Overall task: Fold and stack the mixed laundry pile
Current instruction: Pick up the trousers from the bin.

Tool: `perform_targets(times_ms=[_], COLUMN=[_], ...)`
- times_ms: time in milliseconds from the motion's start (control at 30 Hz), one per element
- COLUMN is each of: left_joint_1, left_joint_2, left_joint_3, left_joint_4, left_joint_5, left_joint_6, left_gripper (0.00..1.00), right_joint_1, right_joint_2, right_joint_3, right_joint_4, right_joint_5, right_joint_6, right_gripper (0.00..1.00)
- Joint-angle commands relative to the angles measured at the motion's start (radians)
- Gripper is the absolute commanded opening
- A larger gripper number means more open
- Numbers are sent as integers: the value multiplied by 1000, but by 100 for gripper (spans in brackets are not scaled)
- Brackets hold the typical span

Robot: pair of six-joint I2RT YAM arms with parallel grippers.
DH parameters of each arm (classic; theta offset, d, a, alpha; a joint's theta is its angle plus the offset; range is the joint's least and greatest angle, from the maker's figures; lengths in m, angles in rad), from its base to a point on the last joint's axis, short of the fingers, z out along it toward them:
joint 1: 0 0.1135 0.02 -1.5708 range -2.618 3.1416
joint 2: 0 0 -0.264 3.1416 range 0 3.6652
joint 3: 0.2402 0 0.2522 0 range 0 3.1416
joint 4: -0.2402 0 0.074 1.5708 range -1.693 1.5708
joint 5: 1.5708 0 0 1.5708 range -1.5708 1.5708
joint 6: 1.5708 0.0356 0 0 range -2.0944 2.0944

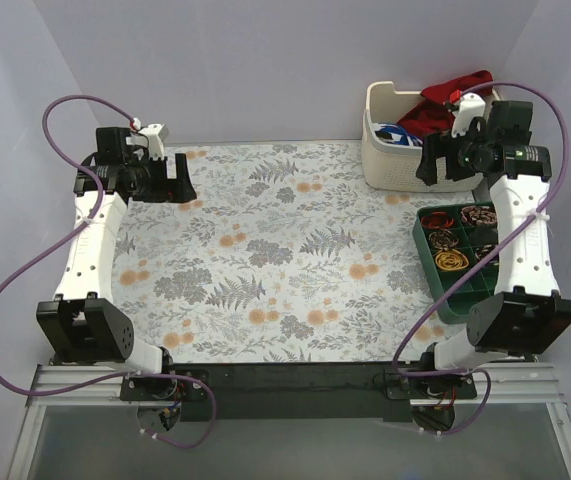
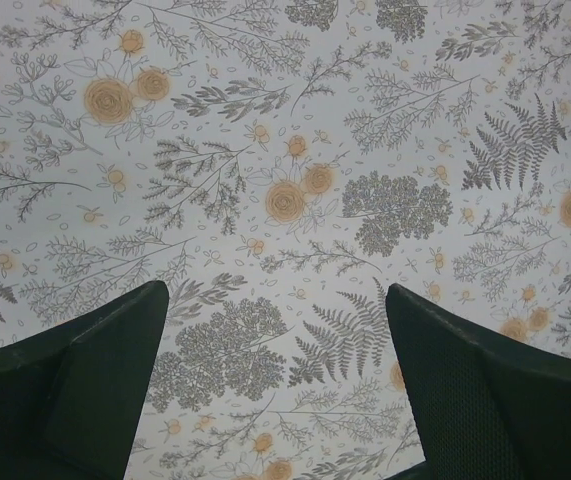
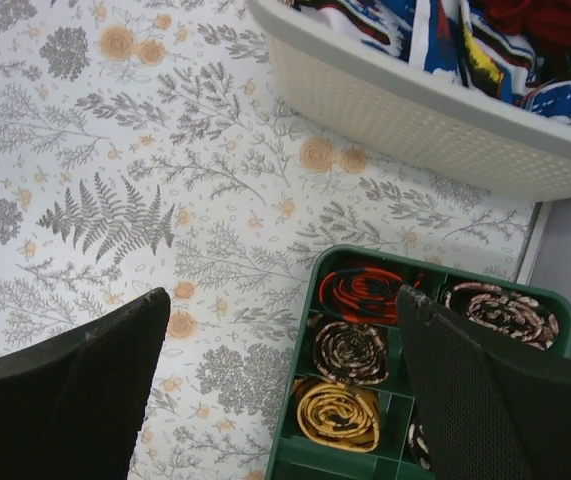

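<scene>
Left claw (image 2: 275, 300): jaws wide, holding nothing, above the counter (image 1: 285, 260) at far left. Right claw (image 3: 280, 300): jaws wide, holding nothing, above the tray (image 3: 417, 268) edge, near the basket (image 3: 415, 110). Blue garment (image 3: 435, 30) and red garment (image 1: 450, 100) lie in the basket, far right.

Table cover (image 1: 285, 250) was white with grey ferns and orange blooms | basket (image 3: 415, 120) was cream, perforated | printed garment (image 3: 435, 30) was blue with white, red, black and yellow | plain garment (image 1: 455, 95) was deep red | tray (image 3: 415, 272) was green | striped coil (image 3: 365, 290) was orange-black | mottled coil (image 3: 350, 350) was brown | yellow coil (image 3: 337, 415) was plain | left gripper (image 2: 275, 290) and right gripper (image 3: 283, 294) were black
</scene>
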Motion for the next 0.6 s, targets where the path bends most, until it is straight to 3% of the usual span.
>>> perform_targets(times_ms=[0, 333, 567], left_joint_1=[-1, -1, -1], left_joint_2=[-28, 16, 23], left_joint_3=[48, 22, -50], left_joint_4=[22, 47, 71], left_joint_5=[29, 61, 26], left_joint_6=[-8, -55, -72], left_gripper=[89, 89, 89], right_joint_1=[0, 0, 1], right_joint_2=[107, 520, 707], right_joint_3=[221, 623, 636], right_joint_4=[25, 160, 293], right_joint_5=[13, 88, 87], right_joint_6=[38, 107, 127], right_gripper=[98, 98, 98])
